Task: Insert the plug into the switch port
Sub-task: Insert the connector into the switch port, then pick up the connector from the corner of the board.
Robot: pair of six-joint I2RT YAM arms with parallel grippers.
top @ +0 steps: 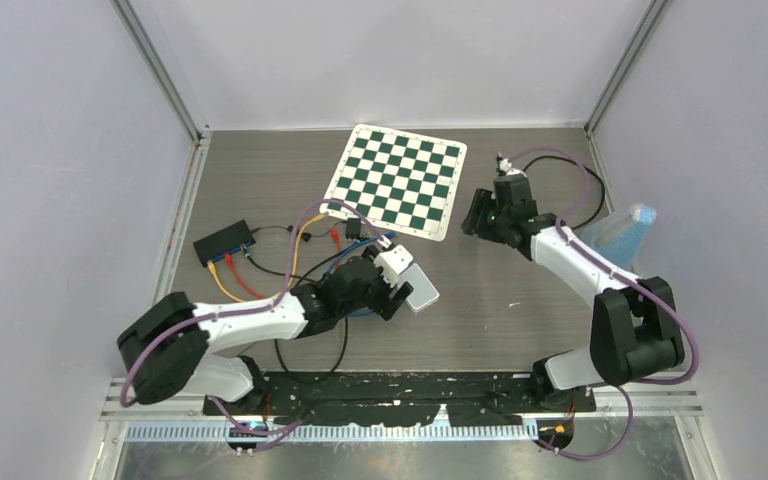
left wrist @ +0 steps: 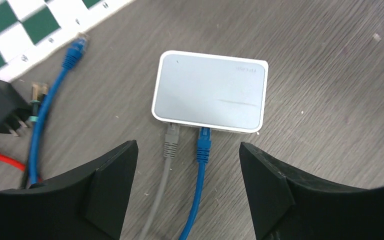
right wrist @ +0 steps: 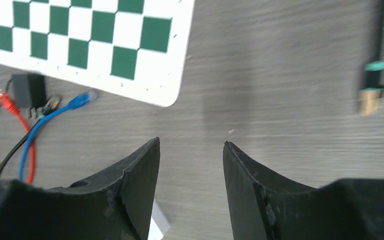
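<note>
The white switch (left wrist: 210, 92) lies flat on the wooden table, right of the left arm's tip (top: 422, 288). Two plugs sit in ports on its near side, a blue plug (left wrist: 203, 142) and a grey plug (left wrist: 171, 142), their cables running back between my fingers. My left gripper (left wrist: 187, 146) is open just off the plug side of the switch, its jaws wide on either side of both cables and touching neither. My right gripper (right wrist: 191, 142) is open and holds nothing, hovering over bare table beside the checkerboard (top: 475, 215).
A green-and-white checkerboard (top: 397, 180) lies at the back. A black hub (top: 224, 241) with yellow and red cables sits at the left. A loose blue plug (left wrist: 75, 50) and a black adapter (left wrist: 0, 107) lie left of the switch. A translucent blue object (top: 625, 235) stands at the right wall.
</note>
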